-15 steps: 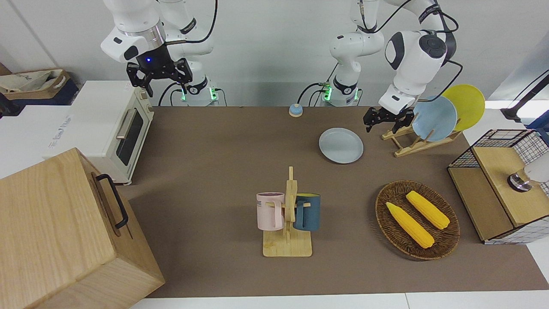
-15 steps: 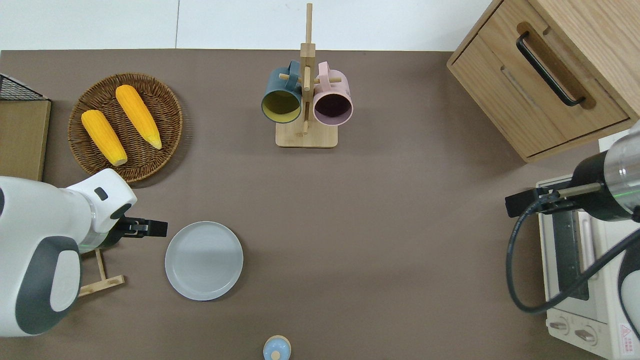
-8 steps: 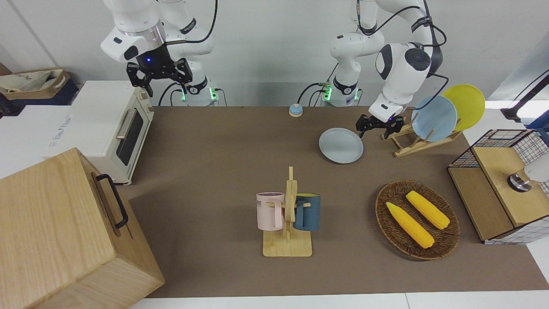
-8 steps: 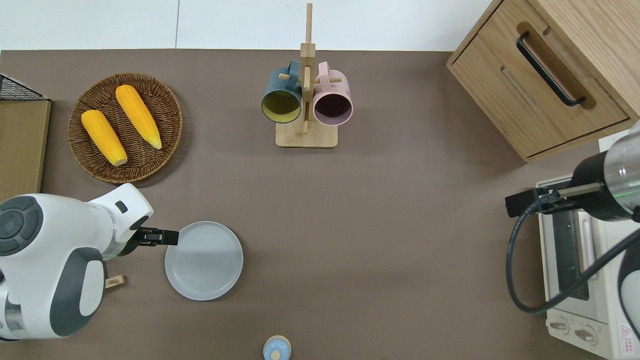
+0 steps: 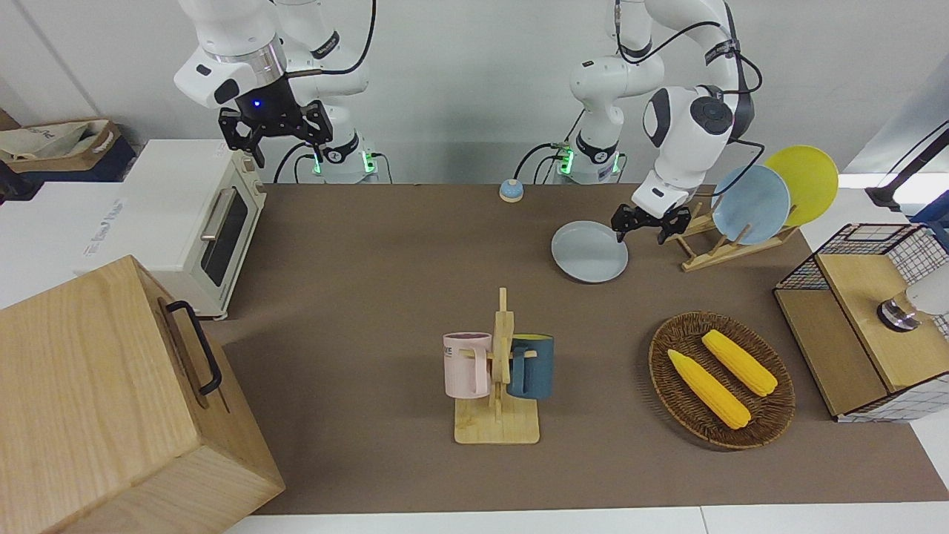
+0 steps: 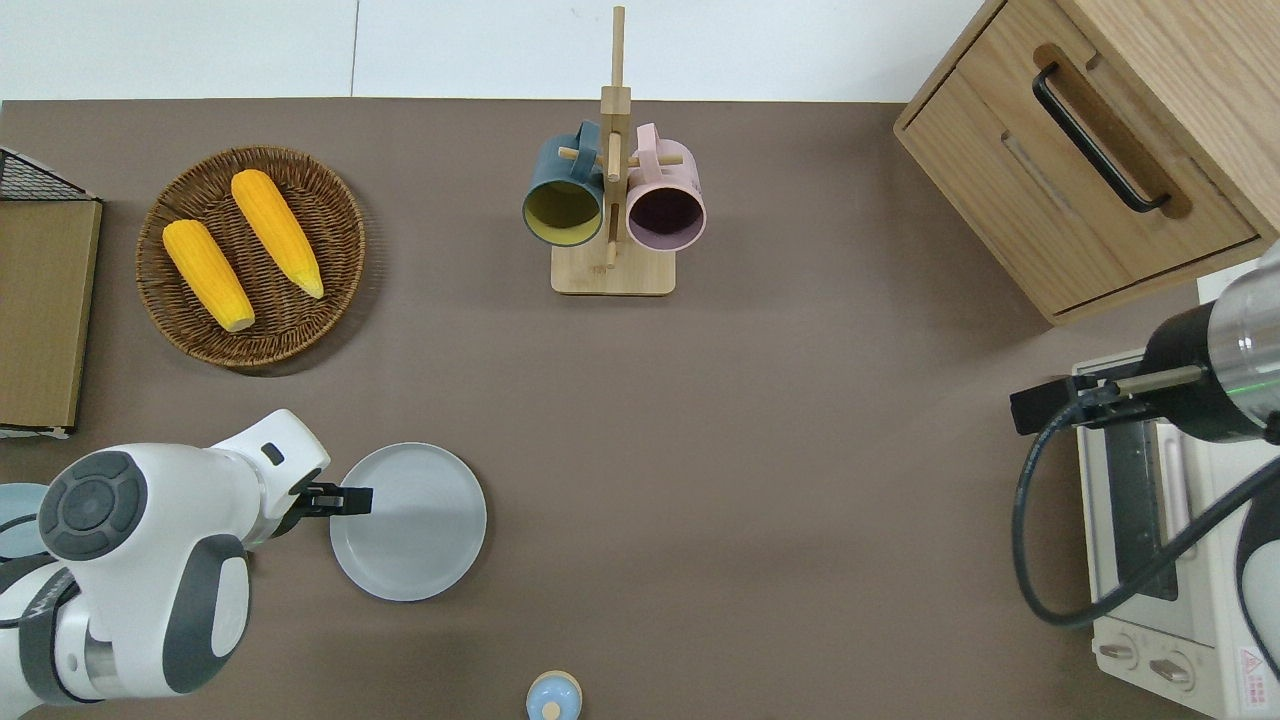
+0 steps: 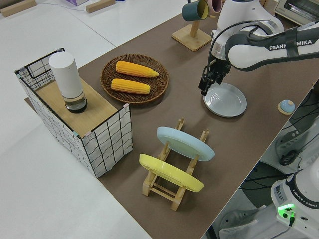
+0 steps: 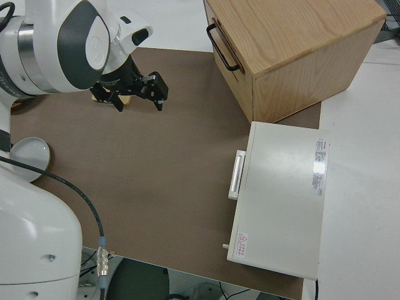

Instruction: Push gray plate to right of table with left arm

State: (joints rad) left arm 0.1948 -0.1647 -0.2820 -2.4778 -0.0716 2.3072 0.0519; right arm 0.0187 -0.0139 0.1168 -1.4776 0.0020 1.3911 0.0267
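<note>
The left arm's small black gripper (image 6: 345, 499) hangs low over the rim of the round, shallow, pale gray plate (image 6: 415, 525), at the edge facing the left arm's end of the table; its fingers are spread wide, and they do not touch the rim yet. The white jointed left arm (image 6: 150, 560) reaches in from that same end. The right gripper (image 5: 276, 127) has its fingers spread, and its arm is parked.

The gray plate lies flat on the matte brown table (image 6: 800, 450), nearer to the robots than the round wicker basket holding two yellow corn cobs (image 6: 250, 255), and just beside the wooden rack with the sky-blue plate (image 5: 750, 204) and the yellow plate (image 5: 804, 182).

By my judgement the push has not begun: the plate sits toward the left arm's end, and the whole slide remains.

From the plate toward the right arm's end, bare tabletop runs wide. The wooden mug stand (image 6: 612, 270) is well apart, farther from the robots; the small blue bell (image 6: 553, 695) is nearer to them. The white toaster oven (image 6: 1165, 560) marks the limit.
</note>
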